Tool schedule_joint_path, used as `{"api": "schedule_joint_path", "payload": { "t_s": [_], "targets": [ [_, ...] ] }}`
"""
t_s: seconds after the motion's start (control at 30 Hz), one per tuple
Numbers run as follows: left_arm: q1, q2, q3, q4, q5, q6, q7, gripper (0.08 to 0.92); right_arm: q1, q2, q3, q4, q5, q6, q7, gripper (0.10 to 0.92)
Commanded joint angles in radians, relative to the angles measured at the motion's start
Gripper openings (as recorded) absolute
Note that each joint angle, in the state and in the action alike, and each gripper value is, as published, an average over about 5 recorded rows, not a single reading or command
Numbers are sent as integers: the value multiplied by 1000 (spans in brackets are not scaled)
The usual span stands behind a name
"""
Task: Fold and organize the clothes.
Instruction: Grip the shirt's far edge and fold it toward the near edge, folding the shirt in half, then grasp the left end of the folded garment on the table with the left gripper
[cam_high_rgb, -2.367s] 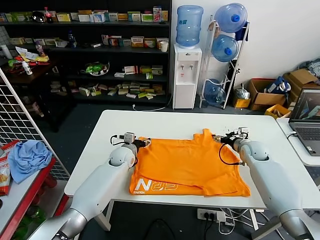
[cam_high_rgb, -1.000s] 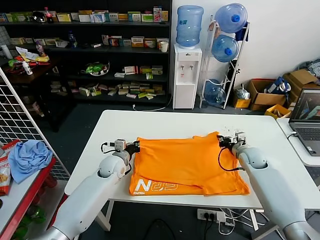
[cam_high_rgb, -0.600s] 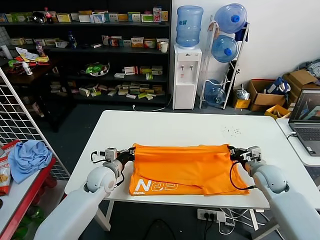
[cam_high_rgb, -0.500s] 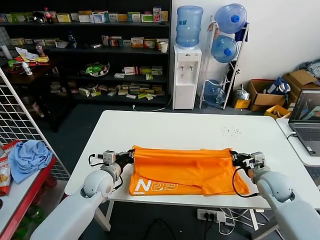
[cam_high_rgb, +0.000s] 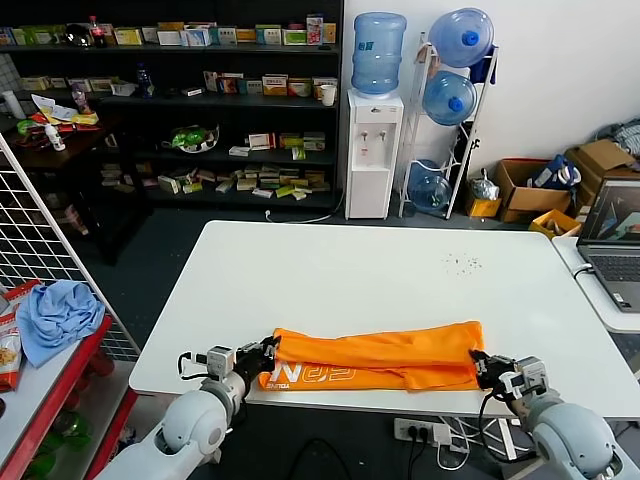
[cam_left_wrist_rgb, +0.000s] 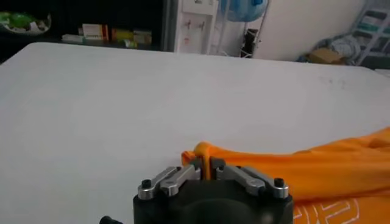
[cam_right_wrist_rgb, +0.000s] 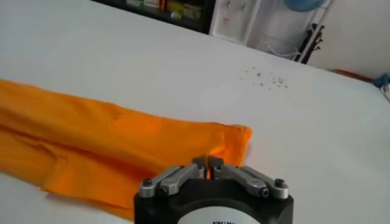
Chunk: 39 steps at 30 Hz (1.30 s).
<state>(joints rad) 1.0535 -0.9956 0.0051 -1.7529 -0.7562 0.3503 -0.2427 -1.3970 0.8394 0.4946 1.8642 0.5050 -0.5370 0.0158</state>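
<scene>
The orange T-shirt (cam_high_rgb: 375, 357) lies as a narrow folded band along the front edge of the white table (cam_high_rgb: 350, 275), white lettering showing at its front left. My left gripper (cam_high_rgb: 268, 352) is shut on the shirt's left end; the left wrist view shows a pinch of orange cloth (cam_left_wrist_rgb: 205, 154) between its fingertips (cam_left_wrist_rgb: 205, 165). My right gripper (cam_high_rgb: 481, 365) is shut on the shirt's right end; the right wrist view shows the cloth (cam_right_wrist_rgb: 122, 146) caught between its fingertips (cam_right_wrist_rgb: 208, 163).
A laptop (cam_high_rgb: 610, 245) sits on a side table at the right. A light blue cloth (cam_high_rgb: 55, 315) lies on a red shelf at the left. Shelves, a water dispenser (cam_high_rgb: 373, 150) and boxes stand behind the table. Small dark specks (cam_high_rgb: 460, 263) mark the tabletop.
Both grippers have pulled the shirt's far edge toward the table's front edge, folding the shirt over itself into a narrow band. Both arms have drawn back toward me.
</scene>
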Motion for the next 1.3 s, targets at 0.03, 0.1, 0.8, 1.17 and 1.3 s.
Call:
{"api": "schedule_joint_path", "payload": {
  "t_s": [0.03, 0.1, 0.8, 1.17, 1.3],
  "targets": [
    [62, -17, -21, -6, 56, -69, 6, 275, -99, -4, 43, 69, -1, 12, 17, 287],
    [60, -16, -27, -5, 48, -48, -7, 327, -102, -5, 45, 79, 0, 14, 16, 339],
    [89, -48, -30, 11, -23, -8, -28, 700, -101, -8, 38, 113, -1, 8, 14, 821],
    [81, -57, -38, 19, -1, -40, -7, 380, -81, 7, 26, 105, -3, 10, 22, 823],
    [44, -52, -50, 33, -11, -39, -19, 268, -68, 25, 14, 103, -11, 27, 35, 823]
  ]
}}
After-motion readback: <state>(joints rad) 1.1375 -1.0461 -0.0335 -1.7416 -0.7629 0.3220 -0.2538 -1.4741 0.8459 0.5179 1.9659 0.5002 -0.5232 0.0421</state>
